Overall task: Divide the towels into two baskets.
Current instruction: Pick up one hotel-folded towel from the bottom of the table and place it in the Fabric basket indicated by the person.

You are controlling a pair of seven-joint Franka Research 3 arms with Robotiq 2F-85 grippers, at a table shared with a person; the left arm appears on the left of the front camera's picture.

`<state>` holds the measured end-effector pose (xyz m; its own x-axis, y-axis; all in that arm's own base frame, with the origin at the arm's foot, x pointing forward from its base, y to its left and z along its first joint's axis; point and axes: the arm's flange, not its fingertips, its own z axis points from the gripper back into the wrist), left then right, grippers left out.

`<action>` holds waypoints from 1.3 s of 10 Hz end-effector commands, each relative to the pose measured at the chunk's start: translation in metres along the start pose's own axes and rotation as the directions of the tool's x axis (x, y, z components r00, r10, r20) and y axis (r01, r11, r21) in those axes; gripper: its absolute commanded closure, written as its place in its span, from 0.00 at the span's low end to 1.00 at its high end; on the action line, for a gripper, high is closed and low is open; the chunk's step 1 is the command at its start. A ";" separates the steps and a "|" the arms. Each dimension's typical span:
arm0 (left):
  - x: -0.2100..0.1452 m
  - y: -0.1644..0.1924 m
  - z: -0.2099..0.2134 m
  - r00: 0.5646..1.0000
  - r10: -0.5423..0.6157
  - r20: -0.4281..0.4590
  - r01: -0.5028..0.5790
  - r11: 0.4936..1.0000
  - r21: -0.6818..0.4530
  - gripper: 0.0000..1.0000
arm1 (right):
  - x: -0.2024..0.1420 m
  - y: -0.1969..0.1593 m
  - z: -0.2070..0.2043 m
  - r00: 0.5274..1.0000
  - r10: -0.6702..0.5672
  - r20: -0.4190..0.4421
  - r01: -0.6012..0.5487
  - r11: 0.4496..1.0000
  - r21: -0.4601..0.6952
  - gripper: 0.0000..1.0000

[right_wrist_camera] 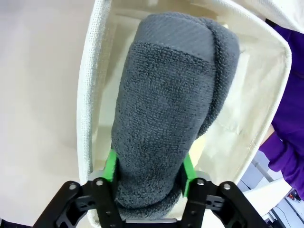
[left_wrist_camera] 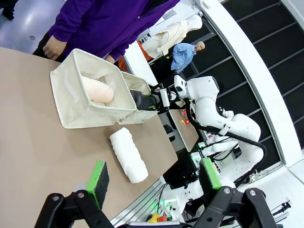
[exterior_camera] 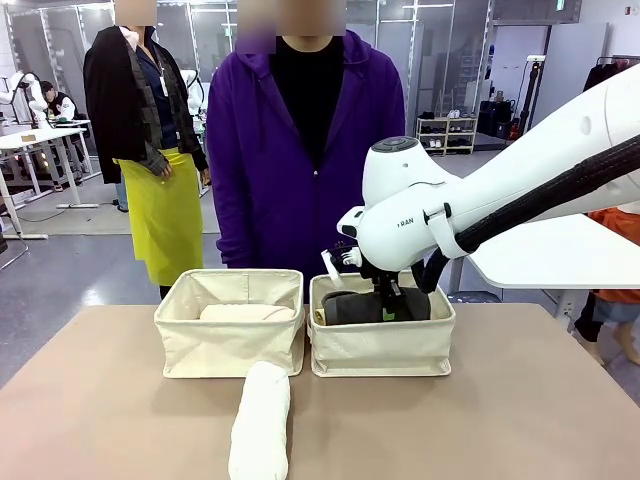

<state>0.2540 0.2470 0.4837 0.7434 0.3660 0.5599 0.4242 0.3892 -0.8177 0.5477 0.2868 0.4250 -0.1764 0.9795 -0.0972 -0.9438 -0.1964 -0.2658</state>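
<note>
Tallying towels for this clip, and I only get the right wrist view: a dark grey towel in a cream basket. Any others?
Observer: A white towel lies on the table, just in front of the left basket.
Operator: Anything inside it, like my dark grey towel here?
Observer: A pale peach towel lies in it.
Operator: And the left gripper?
Observer: The left gripper is open, holding nothing, above the table.

left basket [exterior_camera: 228, 352] beside right basket [exterior_camera: 380, 352], towel [exterior_camera: 260, 420] on table [exterior_camera: 100, 400] before them
</note>
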 end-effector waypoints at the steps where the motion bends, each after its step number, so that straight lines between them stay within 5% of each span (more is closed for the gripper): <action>1: 0.000 -0.004 0.002 1.000 -0.010 0.005 0.010 1.000 -0.011 0.03 | 0.000 0.001 0.007 1.000 -0.002 0.012 0.002 1.000 0.010 0.00; 13: 0.000 -0.004 0.002 1.000 -0.010 0.005 0.010 1.000 -0.011 0.03 | 0.003 -0.002 0.006 1.000 -0.002 0.008 0.002 1.000 -0.007 0.00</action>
<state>0.2540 0.2470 0.4837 0.7434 0.3660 0.5599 0.4242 0.3893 -0.8177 0.5476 0.2905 0.4307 -0.1747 0.9809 -0.0859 -0.9428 -0.1918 -0.2727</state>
